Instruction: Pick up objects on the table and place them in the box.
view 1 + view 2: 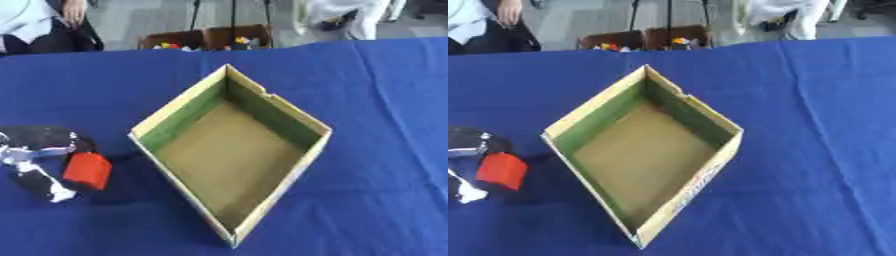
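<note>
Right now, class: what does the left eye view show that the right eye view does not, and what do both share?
Only the left eye view: more of the left hand, its silver parts beside the red block. Only the right eye view: printing on the box's outer right wall. Both: the hand holding the block left of the open cardboard box, which looks empty, on the blue tablecloth.

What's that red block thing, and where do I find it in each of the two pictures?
Left eye view: the red block sits at the left, low of centre, in the left hand, just left of the box's near-left wall.
Right eye view: the same block lies nearer the left edge, about as far from the box.
Shared landmark: the open cardboard box on the blue tablecloth, set like a diamond.
</note>
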Controlling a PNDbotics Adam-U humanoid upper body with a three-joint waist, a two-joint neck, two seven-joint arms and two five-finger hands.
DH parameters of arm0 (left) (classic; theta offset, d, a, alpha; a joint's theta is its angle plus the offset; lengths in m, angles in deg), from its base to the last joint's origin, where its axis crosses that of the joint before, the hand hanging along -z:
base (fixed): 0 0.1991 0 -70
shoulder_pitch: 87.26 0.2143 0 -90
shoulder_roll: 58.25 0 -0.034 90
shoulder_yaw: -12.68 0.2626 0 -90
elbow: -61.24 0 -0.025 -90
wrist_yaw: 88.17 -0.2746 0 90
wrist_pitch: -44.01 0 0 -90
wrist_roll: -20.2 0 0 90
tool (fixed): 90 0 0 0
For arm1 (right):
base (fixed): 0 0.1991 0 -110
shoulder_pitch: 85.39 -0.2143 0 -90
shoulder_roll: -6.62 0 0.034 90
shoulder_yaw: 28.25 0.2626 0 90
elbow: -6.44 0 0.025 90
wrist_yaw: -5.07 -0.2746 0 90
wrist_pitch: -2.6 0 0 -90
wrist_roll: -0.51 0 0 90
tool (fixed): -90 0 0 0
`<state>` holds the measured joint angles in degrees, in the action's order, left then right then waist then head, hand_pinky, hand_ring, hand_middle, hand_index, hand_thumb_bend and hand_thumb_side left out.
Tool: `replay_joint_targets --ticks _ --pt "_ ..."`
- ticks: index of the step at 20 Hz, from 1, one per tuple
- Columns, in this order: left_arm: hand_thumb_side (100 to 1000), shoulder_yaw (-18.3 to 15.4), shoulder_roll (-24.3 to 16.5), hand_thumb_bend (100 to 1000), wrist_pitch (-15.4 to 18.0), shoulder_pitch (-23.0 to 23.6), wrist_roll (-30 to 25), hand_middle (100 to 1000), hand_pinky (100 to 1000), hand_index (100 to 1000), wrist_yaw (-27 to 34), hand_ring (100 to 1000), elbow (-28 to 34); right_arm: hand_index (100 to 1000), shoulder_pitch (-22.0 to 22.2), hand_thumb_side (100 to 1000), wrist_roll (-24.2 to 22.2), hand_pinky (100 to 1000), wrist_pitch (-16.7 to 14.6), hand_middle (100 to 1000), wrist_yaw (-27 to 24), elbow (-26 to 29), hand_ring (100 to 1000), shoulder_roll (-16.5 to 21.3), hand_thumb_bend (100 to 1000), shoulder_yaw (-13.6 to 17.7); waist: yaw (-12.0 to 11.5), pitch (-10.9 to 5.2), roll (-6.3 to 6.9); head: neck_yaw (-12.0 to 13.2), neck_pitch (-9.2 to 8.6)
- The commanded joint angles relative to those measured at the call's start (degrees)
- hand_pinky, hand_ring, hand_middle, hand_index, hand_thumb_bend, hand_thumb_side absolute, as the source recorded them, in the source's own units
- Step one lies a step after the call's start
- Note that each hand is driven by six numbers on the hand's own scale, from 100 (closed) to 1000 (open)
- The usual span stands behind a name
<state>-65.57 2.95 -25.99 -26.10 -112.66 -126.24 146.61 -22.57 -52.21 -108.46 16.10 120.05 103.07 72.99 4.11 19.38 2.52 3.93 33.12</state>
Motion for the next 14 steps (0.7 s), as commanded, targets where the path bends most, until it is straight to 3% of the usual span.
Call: replay_joint_targets --ticks 1,8,14 --pt "368 0.0 -0.7 100 0.0 -0.1 -1.1 749 222 778 0.8 545 0.8 767 -0.4 528 0.0 763 0.1 751 -0.3 1.0 729 1.0 100 0.4 -0.2 -1.73 0.59 0.1 -0.34" --pt "322 -3.2 -2.7 100 -1.0 -0.8 -5.1 734 215 772 7.7 542 4.3 767 -0.2 526 -0.1 763 0.2 751 -0.3 1.0 729 1.1 100 0.3 -0.4 -2.30 0.77 0.2 -0.15" --pt "293 -7.2 -4.0 100 -3.3 -1.1 -4.2 689 198 746 12.3 529 6.8 767 0.0 525 0.0 764 0.2 751 -0.3 1.0 729 1.2 100 0.3 -0.5 -2.64 0.89 -0.1 -0.21"
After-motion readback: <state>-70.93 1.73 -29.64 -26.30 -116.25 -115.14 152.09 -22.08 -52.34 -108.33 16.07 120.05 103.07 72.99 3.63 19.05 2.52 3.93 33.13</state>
